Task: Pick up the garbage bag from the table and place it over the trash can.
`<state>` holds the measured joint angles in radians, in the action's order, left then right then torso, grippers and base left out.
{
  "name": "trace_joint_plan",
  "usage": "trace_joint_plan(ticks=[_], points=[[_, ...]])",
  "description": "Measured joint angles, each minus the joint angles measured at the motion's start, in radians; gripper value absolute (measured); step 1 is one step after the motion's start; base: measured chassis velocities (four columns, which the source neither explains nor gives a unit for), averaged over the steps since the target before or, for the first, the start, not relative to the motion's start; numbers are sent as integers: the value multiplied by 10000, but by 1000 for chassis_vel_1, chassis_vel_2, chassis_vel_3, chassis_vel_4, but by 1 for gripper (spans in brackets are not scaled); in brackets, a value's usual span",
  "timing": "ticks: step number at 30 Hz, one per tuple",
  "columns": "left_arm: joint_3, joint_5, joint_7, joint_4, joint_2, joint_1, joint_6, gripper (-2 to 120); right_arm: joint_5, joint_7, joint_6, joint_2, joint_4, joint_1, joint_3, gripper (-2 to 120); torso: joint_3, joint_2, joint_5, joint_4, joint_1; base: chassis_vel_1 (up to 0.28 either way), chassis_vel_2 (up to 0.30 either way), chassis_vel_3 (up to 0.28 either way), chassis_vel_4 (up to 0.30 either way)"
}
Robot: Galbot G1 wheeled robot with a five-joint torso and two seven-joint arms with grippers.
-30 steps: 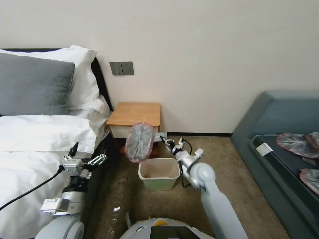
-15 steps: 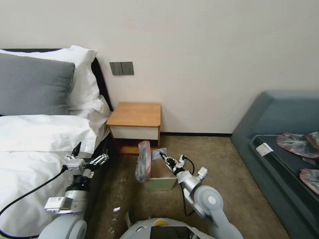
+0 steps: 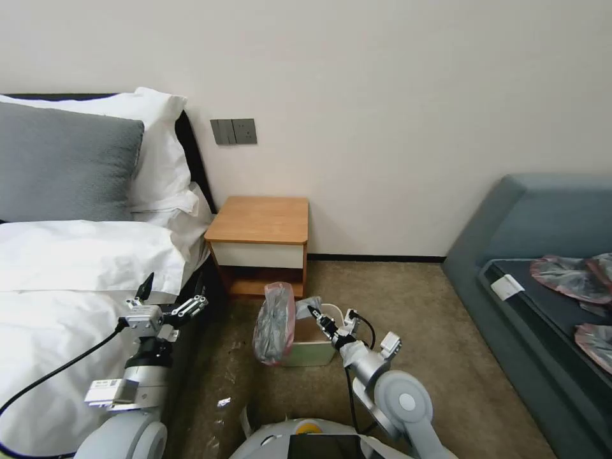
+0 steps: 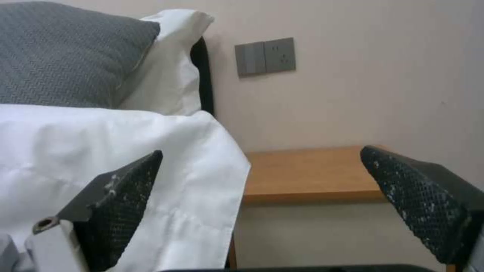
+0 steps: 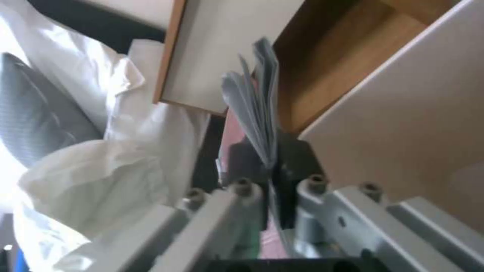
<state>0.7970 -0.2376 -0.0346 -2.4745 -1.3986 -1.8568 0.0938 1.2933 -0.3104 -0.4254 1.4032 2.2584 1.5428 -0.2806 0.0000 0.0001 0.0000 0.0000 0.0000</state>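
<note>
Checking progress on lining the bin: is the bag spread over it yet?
No. The garbage bag hangs bunched beside the trash can, pinched by the right gripper.

Even soft indoor light, faint shadows; head view sharp. Wrist views soft, right one blurred with blown-out bedding (image 5: 101,113).

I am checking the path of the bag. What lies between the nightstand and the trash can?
In the head view, only a strip of bare carpet lies between the nightstand and the trash can. The garbage bag hangs over the can's left rim, held by the right gripper.
</note>
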Motion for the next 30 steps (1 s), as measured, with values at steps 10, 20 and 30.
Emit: trace_joint_plan(ticks=[10,20,30], points=[[-7,-18,-8,-28,27,73,-35,100,-549,-155,-72,-146,302,271,-305,47,0,0,0,0,0,0,0,0,0],[-38,-46,-13,21,15,119,-46,100,-859,-156,-120,-328,737,651,-584,80,0,0,0,-1,0,0,0,0,0],[-211,-58,33,279,212,207,-146,100,-1126,-135,-132,-327,1057,769,-698,100,0,0,0,0,0,0,0,0,0]])
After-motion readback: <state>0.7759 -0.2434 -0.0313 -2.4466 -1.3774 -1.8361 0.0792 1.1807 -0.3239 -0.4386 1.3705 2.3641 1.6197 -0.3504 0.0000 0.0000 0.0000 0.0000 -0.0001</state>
